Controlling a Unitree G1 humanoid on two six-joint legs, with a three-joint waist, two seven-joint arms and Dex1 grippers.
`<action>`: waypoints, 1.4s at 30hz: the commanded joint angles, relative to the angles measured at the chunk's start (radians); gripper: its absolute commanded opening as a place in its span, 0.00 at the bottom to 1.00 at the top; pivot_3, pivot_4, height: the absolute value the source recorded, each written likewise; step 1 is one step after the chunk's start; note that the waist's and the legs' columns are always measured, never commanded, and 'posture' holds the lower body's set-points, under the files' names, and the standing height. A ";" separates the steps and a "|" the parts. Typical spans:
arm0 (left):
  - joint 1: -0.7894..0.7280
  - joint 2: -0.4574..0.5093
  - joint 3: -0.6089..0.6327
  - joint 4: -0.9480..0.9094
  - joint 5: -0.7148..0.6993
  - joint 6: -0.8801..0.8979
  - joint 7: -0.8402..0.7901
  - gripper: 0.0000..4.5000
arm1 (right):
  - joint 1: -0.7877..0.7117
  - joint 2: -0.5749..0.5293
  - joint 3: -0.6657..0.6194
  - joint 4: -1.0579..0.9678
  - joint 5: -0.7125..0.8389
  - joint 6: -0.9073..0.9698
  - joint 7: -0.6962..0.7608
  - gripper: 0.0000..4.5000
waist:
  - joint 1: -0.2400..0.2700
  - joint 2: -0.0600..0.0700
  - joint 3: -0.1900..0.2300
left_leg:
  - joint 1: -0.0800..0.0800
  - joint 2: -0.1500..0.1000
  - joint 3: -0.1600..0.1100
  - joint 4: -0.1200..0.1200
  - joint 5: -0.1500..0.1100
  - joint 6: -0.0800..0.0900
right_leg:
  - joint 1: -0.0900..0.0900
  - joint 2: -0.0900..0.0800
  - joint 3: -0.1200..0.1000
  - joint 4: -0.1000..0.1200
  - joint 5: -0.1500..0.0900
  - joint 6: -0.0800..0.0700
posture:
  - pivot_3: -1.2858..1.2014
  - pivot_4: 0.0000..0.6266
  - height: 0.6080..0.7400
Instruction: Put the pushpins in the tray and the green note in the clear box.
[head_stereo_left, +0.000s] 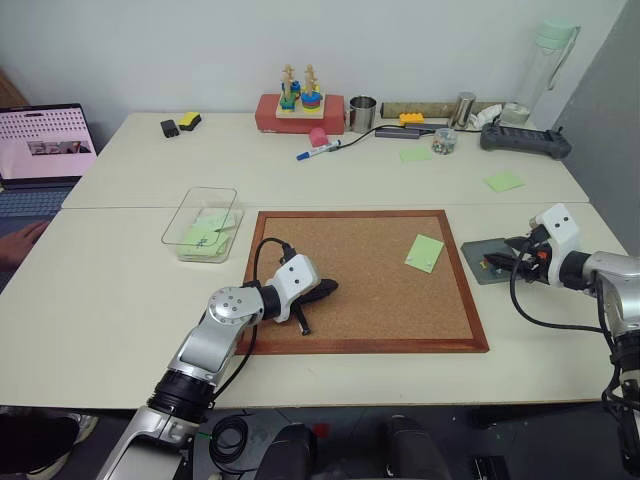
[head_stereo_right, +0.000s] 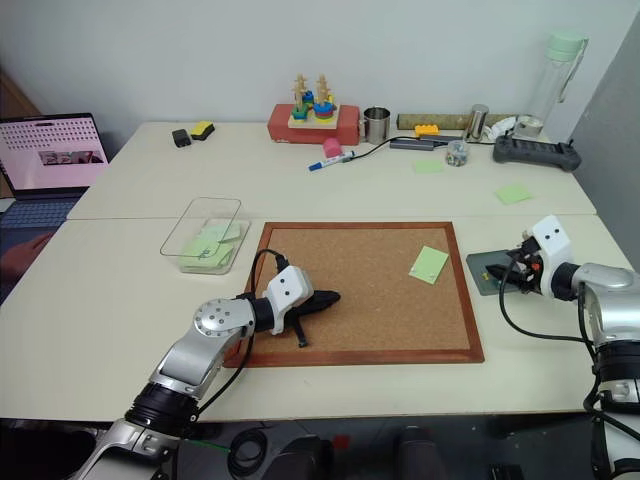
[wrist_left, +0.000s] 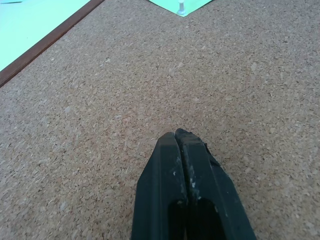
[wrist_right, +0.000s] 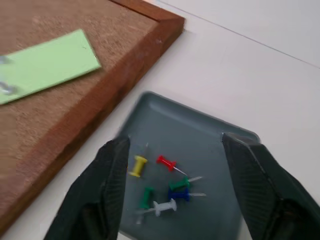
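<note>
- Clear box (head_stereo_left: 202, 224): stands on the counter (head_stereo_left: 120, 290) just left of the corkboard (head_stereo_left: 365, 282), beside its far-left corner. Pale green paper already lies inside, so it appears placed there as the drop point for notes lifted off the board.
- Left gripper (head_stereo_left: 326, 289): rests low over the corkboard's near-left area, jaws closed on nothing. Probably parked there, near the board and on the box side.
- Green note (head_stereo_left: 424, 252): lies flat on the corkboard near its right edge, a pale pin (wrist_left: 182, 7) near each of two corners. Those pins likely have to come out before the note can go to the box.
- Tray (wrist_right: 200, 150): sits on the counter just right of the corkboard's right frame, close to the pinned note.
- Pushpins (wrist_right: 167, 187): a yellow, a red, two green, a blue and a white one lie loose together on the tray floor.
- Right gripper (wrist_right: 172, 185): hovers over the tray, right of the corkboard, fingers (wrist_right: 112, 180) spread wide and empty, straddling the pins, a stance consistent with a release.
</note>
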 joint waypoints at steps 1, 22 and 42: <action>0.028 0.016 -0.035 0.033 0.034 0.022 -0.023 0.00 | 0.056 -0.039 0.014 -0.181 0.029 -0.035 0.092 0.68 | 0.001 0.000 0.000 | 0.000 0.000 0.000 0.000 0.000 0.000 | 0.000 0.000 0.000 0.000 0.000 0.000 | 0.52 0.24 1.00; 0.023 0.030 -0.031 0.029 0.032 0.028 -0.034 0.00 | 0.001 0.178 0.120 -0.063 -0.024 -0.202 0.032 0.68 | -0.002 0.000 0.000 | 0.000 0.000 -0.001 0.000 0.000 0.000 | 0.000 0.000 0.000 0.000 0.000 0.000 | 0.52 0.24 1.00; 0.027 0.042 -0.031 0.024 0.034 0.027 -0.036 0.00 | 0.006 0.194 0.138 -0.046 -0.020 -0.183 0.075 0.00 | -0.002 0.000 0.000 | 0.001 0.000 -0.001 0.000 0.000 0.000 | 0.000 0.001 0.000 0.000 0.000 0.000 | 0.52 0.24 1.00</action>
